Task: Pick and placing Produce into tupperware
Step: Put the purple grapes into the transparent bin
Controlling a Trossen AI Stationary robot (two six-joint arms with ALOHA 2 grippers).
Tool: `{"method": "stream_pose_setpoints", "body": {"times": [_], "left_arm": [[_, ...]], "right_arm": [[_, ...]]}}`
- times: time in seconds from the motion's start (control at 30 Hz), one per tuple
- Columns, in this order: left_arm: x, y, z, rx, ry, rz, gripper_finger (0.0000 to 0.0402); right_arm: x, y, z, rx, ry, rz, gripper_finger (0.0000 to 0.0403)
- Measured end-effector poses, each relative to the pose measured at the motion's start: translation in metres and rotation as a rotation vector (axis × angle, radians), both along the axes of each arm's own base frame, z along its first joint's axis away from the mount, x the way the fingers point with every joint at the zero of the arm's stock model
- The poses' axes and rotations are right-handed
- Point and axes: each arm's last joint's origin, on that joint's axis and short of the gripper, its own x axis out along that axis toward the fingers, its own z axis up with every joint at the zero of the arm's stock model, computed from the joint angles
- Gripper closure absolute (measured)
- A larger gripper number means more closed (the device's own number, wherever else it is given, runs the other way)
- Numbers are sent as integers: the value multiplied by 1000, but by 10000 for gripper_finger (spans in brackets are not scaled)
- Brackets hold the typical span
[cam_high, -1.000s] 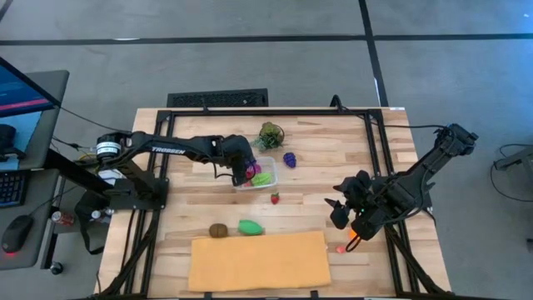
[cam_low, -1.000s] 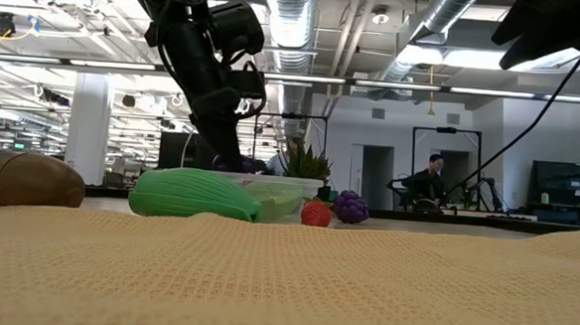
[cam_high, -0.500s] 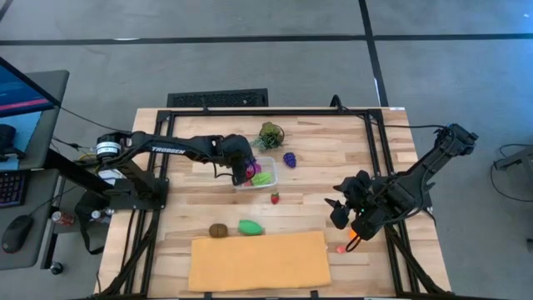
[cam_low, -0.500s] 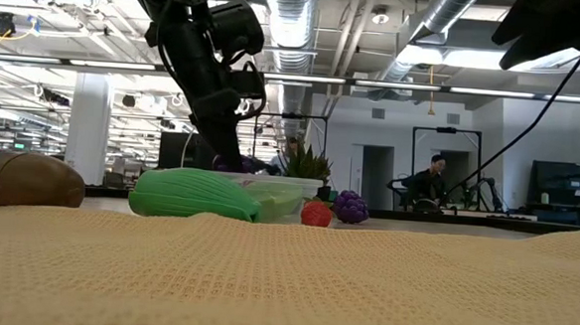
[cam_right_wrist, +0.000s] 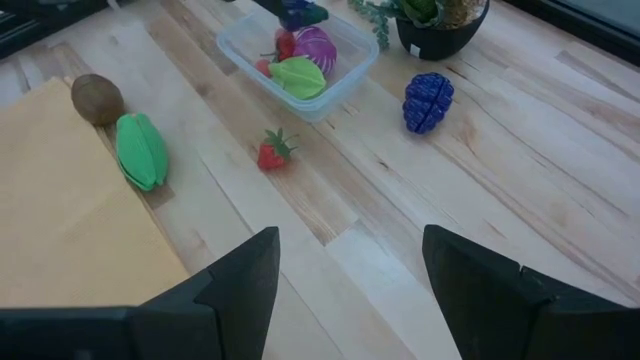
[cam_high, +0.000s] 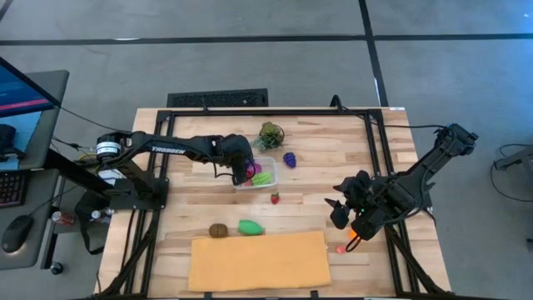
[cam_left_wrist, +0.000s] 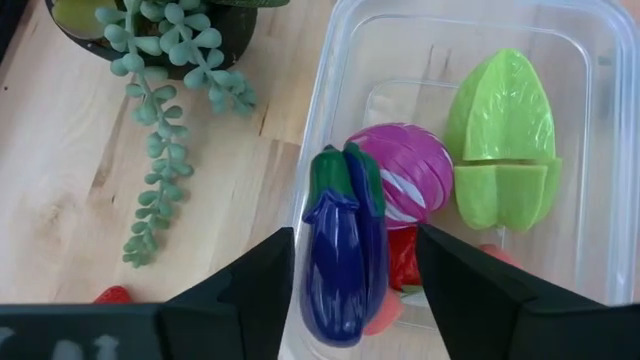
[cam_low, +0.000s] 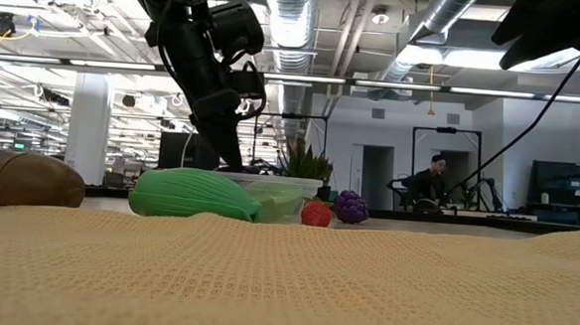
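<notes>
Tupperware (cam_high: 256, 173), a clear tub, is seen near the middle of a wooden bench (cam_high: 333, 162), with the left gripper (cam_left_wrist: 350, 270) poised directly over it. Its fingers (cam_left_wrist: 255, 285) are parted, and a purple eggplant (cam_left_wrist: 342, 255) is seen between them over the tub, though contact cannot be made out. Inside the tub lie a magenta cabbage piece (cam_left_wrist: 405, 172), a green star fruit (cam_left_wrist: 505, 135) and red pieces. Beside the tub stand a potted plant (cam_high: 270, 134), purple grapes (cam_high: 289, 158) and a strawberry (cam_high: 274, 198). Farther from it lie a green piece (cam_high: 250, 227), a brown kiwi (cam_high: 218, 230) and a tan mat (cam_high: 258, 260). The right gripper (cam_high: 341, 210) is held well away from the tub, fingers apart and empty.
</notes>
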Motion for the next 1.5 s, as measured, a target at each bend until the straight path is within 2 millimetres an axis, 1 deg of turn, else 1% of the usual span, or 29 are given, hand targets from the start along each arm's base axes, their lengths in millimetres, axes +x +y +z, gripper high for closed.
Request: {"method": "stream_pose_setpoints", "body": {"times": [0.23,0.4,0.63,0.8,1.0,1.2,1.37,1.5], "left_arm": [[-1,0,3,-8,29,1,193],[1,0,16,-6,70,-19,193],[6,2,37,1,76,-33,193],[5,-1,50,-78,113,-70,193],[-3,-10,57,-222,203,-112,193],[-11,-28,57,-381,279,-162,193],[-18,-41,55,-382,382,-181,193],[-18,-44,55,-377,390,-176,193]], "right_arm": [[0,0,0,0,0,0,163],[0,0,0,-1,1,1,163],[0,0,0,-1,1,1,163],[0,0,0,-1,1,0,163],[-1,0,0,-6,7,1,163],[-2,-2,-1,-18,21,0,163],[-2,-2,-1,-29,26,5,163],[-3,-3,-1,-40,34,3,163]]}}
